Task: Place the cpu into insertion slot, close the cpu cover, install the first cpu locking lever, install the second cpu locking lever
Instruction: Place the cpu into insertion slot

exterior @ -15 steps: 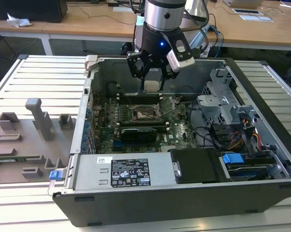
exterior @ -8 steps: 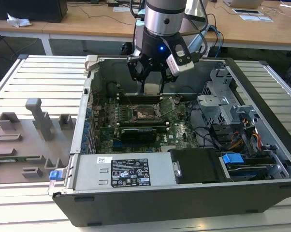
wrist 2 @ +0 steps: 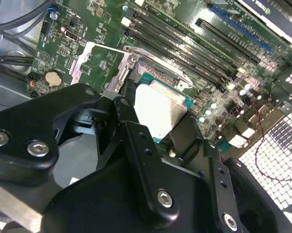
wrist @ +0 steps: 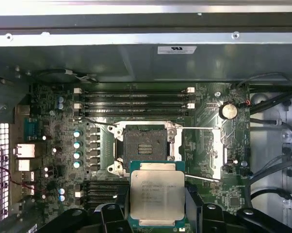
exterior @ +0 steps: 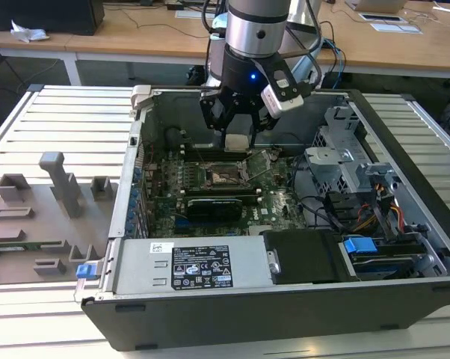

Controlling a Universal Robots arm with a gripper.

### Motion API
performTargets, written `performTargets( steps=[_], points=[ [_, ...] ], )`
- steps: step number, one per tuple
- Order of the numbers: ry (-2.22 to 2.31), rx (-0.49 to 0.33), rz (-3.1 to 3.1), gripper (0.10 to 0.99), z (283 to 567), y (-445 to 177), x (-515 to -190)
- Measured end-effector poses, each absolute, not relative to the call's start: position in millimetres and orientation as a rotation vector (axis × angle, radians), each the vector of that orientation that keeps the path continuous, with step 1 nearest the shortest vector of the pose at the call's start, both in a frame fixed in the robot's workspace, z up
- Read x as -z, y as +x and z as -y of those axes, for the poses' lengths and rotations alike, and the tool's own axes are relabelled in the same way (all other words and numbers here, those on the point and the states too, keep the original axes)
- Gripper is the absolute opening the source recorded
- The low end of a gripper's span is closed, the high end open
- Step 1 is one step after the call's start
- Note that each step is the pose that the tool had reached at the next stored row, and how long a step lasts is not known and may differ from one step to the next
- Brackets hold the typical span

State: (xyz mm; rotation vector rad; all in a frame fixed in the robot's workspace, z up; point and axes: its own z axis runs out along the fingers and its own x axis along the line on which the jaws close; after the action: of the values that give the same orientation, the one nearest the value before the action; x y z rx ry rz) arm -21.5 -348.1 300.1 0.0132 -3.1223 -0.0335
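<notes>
1. In the exterior view, the gripper (exterior: 238, 137) hangs inside the open computer case (exterior: 125, 213). Its jaws are clamped on the cpu (exterior: 238, 144), near the insertion slot (exterior: 223, 176).
2. In the second wrist view, black fingers (wrist 2: 129, 121) pinch the cpu's edges. The cpu cover (wrist 2: 79, 67) lies flipped open beside the slot.
3. In the first wrist view, the slot (wrist: 145, 144) is bare, and the cpu (wrist: 157, 196) is apart from it.
</notes>
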Motion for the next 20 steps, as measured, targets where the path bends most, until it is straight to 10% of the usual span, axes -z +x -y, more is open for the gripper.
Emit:
performTargets(
  steps=[20],
  points=[
    [0.029, 0.019, 3.122, 0.545, 342.5, -9.0, -296.2]
  ],
)
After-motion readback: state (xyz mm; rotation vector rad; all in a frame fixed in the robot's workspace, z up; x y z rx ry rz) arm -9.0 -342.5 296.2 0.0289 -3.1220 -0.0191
